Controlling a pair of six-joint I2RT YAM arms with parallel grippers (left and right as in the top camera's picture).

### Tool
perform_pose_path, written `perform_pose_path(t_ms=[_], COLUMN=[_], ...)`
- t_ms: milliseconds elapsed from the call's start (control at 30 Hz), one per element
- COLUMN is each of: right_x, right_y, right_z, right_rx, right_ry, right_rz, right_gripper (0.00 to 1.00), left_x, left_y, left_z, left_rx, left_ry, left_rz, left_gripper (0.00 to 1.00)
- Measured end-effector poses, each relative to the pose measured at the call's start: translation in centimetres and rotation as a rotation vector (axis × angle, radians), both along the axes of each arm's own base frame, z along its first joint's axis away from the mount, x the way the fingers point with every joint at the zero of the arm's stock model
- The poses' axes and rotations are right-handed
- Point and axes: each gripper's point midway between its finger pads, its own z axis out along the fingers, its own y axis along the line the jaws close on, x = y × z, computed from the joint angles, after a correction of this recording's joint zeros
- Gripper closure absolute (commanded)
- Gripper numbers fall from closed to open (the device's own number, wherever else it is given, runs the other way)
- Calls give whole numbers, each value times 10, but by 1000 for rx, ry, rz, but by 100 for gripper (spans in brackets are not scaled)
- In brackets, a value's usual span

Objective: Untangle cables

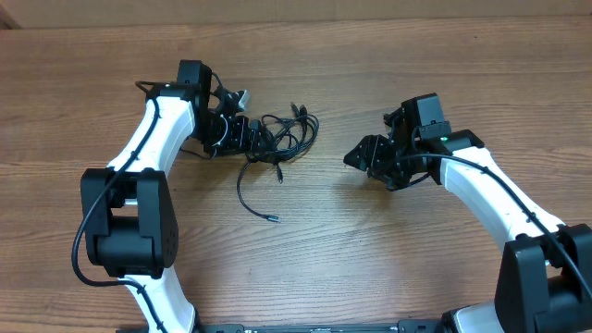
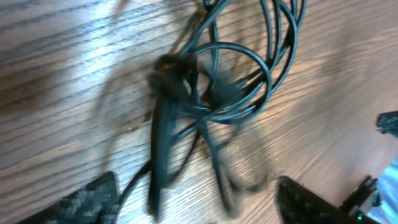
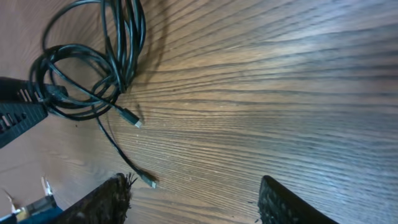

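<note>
Located the cables (image 1: 285, 139) in a loose snarl on the table (image 1: 388, 250), left of centre, with one strand trailing toward the near edge and ending in a small plug (image 1: 274, 219). Judged the cords thin, light and limp: no stiffness to hold a shape, and likely to drag the whole heap along on a pull at any one strand. Judged the jackets smooth and apt to slip through a loose pinch. Judged the plugs the only rigid parts. Recommended a hold on a strand just behind a plug, or on an outer loop clear of the knot, rather than on the dense crossing itself.

Found the left gripper (image 1: 259, 139) spread wide and gripping nothing, set at the left edge of the snarl. In the left wrist view, saw the cables (image 2: 211, 93) just ahead of the left gripper (image 2: 196, 202), with a strand running down between the fingers; could not tell contact through the blur.

Found the right gripper (image 1: 356, 157) likewise wide and empty, well apart from the heap on its right side. In the right wrist view, saw the cables (image 3: 93, 74) at upper left, far from the right gripper (image 3: 199, 202), and two plug ends (image 3: 138, 123) on bare wood between.
</note>
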Motion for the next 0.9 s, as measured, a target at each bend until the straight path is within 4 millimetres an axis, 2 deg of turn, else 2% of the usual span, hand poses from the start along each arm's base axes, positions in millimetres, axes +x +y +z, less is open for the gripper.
perform_pose_path(t_ms=[33,133,300,467,600,700,833,900], right_x=[0,0,-1,-4,-5,-5,-5,-4], right_y=[1,5,7,7,9,11,13,14], right_z=[0,0,1,-1,-1,-1,-3,-4], right_rx=[1,1,2,1,6,8,-15,-28], right_ry=[-2,-3,-1,25,42,49,47,47], right_rz=[1,3,-1,-13,-30,-44,-58,-72], right_gripper=[34,33,31,28,28,28,27,27], left_x=[-1,0,16,22,16,9,6,6], left_y=[-2,-6,-13,-19,-30,-40,-46,-45], left_z=[1,2,3,-6,-18,-28,-31,-31], left_rx=[-7,-17,-6,104,215,266,288,293], left_ry=[0,-3,-49,-59,-38,-20,-20,-20], left_rz=[-6,-5,34,89,116,110,106,107], left_gripper=[0,0,0,6,24,27,26,33])
